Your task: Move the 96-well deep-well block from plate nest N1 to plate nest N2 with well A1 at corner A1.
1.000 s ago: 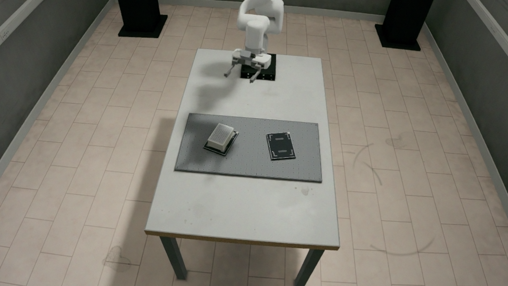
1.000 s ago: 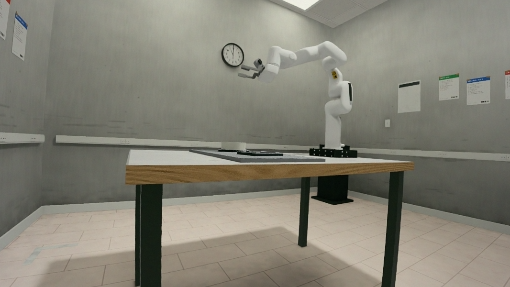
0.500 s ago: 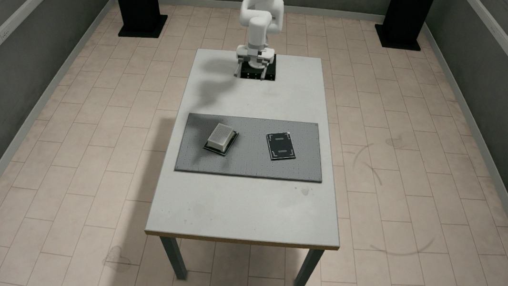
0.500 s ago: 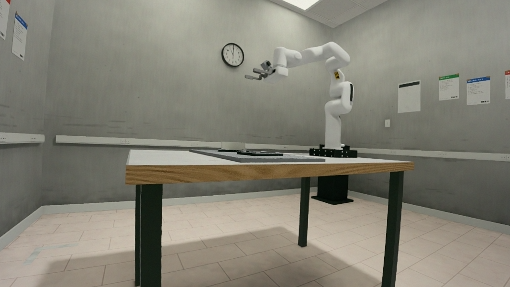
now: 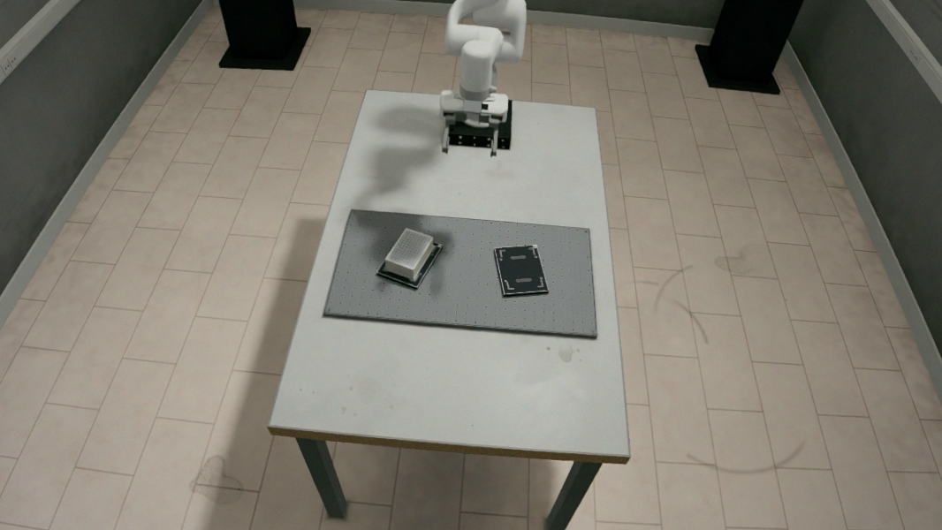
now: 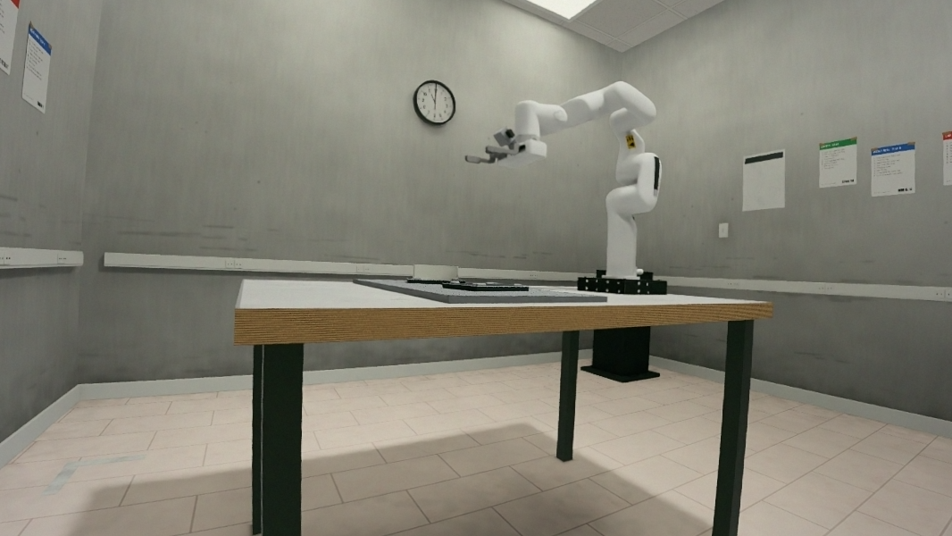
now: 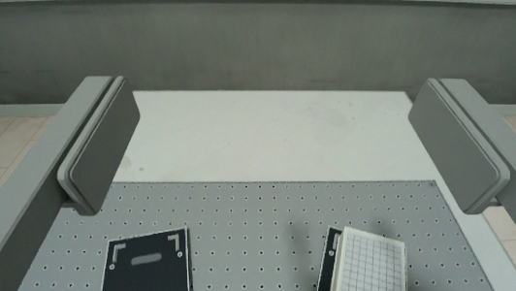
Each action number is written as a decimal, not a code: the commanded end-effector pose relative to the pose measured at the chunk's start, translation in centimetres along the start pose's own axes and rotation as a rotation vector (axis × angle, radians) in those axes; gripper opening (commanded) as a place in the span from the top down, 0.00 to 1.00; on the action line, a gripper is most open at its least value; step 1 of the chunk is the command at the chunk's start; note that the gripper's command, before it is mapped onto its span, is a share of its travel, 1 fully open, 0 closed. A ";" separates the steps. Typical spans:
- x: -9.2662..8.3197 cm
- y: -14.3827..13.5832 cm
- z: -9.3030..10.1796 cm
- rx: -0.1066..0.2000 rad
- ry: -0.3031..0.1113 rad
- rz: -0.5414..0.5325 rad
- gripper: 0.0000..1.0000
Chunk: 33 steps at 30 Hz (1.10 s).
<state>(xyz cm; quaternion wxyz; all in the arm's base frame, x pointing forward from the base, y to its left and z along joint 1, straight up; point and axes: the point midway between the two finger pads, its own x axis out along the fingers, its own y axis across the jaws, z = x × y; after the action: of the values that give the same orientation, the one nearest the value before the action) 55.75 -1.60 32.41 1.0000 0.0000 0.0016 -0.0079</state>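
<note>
Seen from above, the deep-well block (image 5: 409,251) (image 6: 435,272) (image 7: 370,262) occupies nest N1 (image 5: 425,270) (image 6: 426,281) (image 7: 326,259), left of centre in the frame, its gridded upper face turned upward. Nest N2 (image 5: 520,269) (image 6: 486,287) (image 7: 145,276) lies right of centre, bearing pale corner locators and two slot-shaped marks. Both nests rest on a perforated grey plate (image 5: 461,302) (image 6: 553,297) (image 7: 257,232), which crosses the middle of the white-topped table (image 5: 454,388) (image 6: 499,322) (image 7: 272,136). The gripper (image 5: 469,153) (image 6: 480,154) (image 7: 278,145) is near the upper centre of the top view; its fingers stand apart with nothing between them. In the exterior view, the white arm (image 5: 477,65) (image 6: 622,226) rises right of centre and reaches leftward, holding the gripper well above the table. In the wrist view, the two finger pads flank the frame at left and right, while the block appears at lower right and N2 at lower left, both cropped by the bottom edge. The block's cut-off corner cannot be distinguished.

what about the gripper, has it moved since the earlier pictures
Yes: in the top view, the gripper has shifted toward the picture's right against the arm's base.
</note>
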 end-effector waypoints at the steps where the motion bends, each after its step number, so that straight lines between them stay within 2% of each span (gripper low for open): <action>1: -0.8 0.3 -2.1 -0.003 -0.006 0.003 0.63; 4: -1.3 0.5 -3.5 -0.003 -0.006 0.003 0.63; 6: -1.3 0.5 -3.5 -0.003 -0.006 0.003 0.63; 14: -2.6 0.9 -7.1 -0.003 -0.006 0.003 0.63; 28: -2.6 0.9 -7.1 -0.003 -0.006 0.003 0.63; 33: -1.8 -0.6 -8.9 -0.003 -0.006 -0.164 0.63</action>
<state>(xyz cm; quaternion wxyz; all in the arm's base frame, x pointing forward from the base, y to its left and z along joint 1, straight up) 53.26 -1.10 24.71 0.9995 0.0000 0.0003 -0.0314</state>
